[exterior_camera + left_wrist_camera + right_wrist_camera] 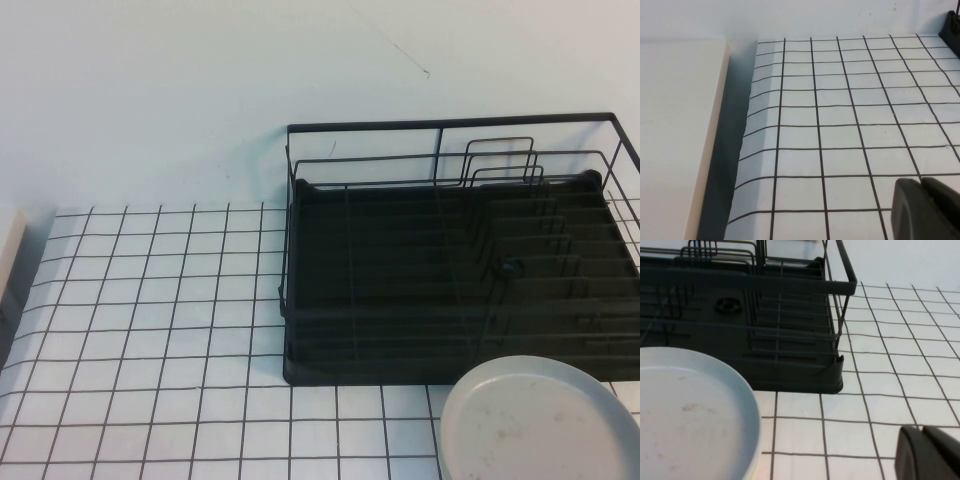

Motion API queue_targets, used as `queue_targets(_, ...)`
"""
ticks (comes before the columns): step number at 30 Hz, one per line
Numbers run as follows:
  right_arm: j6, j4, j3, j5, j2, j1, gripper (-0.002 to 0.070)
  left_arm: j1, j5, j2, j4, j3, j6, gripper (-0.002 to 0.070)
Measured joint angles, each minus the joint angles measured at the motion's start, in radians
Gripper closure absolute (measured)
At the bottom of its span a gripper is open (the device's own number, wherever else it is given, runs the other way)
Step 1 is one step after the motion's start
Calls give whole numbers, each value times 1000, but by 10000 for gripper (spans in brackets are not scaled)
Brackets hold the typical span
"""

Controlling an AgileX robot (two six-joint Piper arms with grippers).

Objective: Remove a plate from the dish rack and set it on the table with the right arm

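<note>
The plate [540,420] lies flat on the counter [150,330], just in front of the dish rack [450,290] and clear of its wires; so the job looks all but finished, and the step in hand, as I judge it, is simply getting the right arm away cleanly.

The right pincer [930,452] shows only as a black tip low in its own wrist view, jaws closed together and holding nothing; the plate sits off to one side of it, apart, with the rack's front corner beyond. To finish well: draw the tip back and up, away from the plate's rim, without brushing it or the rack's frame; no sideways sweep.

The left pincer [925,207] hangs over bare grid, far from plate and rack; its dark tips look pressed together, nothing between them.

The high view gives the whole rack, no plates standing in its dividers, yet shows neither arm; the right wrist view alone shows the gap between tip and plate; the left wrist view best shows a pale slab [675,135] past the counter's edge.
</note>
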Motion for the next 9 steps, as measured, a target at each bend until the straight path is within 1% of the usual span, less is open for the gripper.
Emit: queue_targets(9,8,-5,0,2,0,0,678,0,0,0,0,0,0,678)
